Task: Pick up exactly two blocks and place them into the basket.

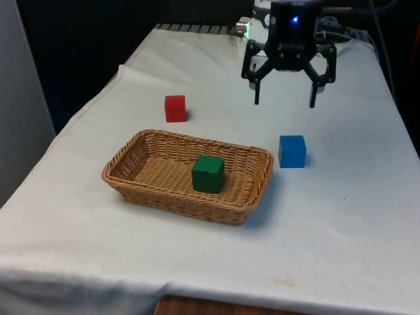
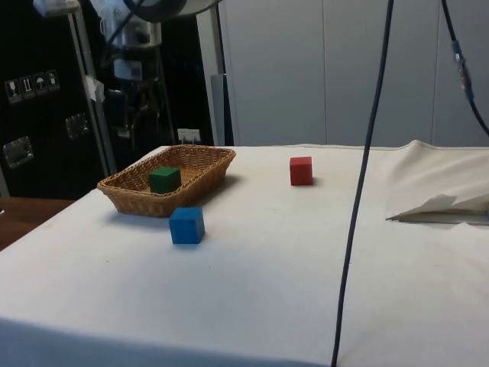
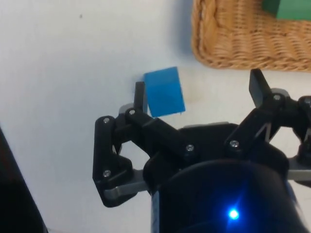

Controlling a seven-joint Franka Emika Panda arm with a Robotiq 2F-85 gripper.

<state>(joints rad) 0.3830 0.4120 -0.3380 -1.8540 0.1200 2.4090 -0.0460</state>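
A wicker basket (image 1: 255,172) (image 2: 216,163) (image 3: 204,43) stands in the middle of the table with a green block (image 1: 208,174) (image 2: 164,180) (image 3: 286,8) inside it. A blue block (image 1: 292,151) (image 2: 186,225) (image 3: 164,91) rests on the cloth just off the basket's end, at the front view's right. A red block (image 1: 175,108) (image 2: 301,170) sits on the cloth beyond the basket. My gripper (image 1: 284,100) (image 3: 200,93) hangs open and empty above the table, a little nearer the front camera than the blue block; in the wrist view one finger (image 3: 140,97) lies beside that block.
A folded ridge of the cloth (image 2: 439,206) lies at the side view's right. A dark cable (image 2: 359,199) hangs close in front of the side camera. Wood (image 1: 197,307) shows under the table's near edge.
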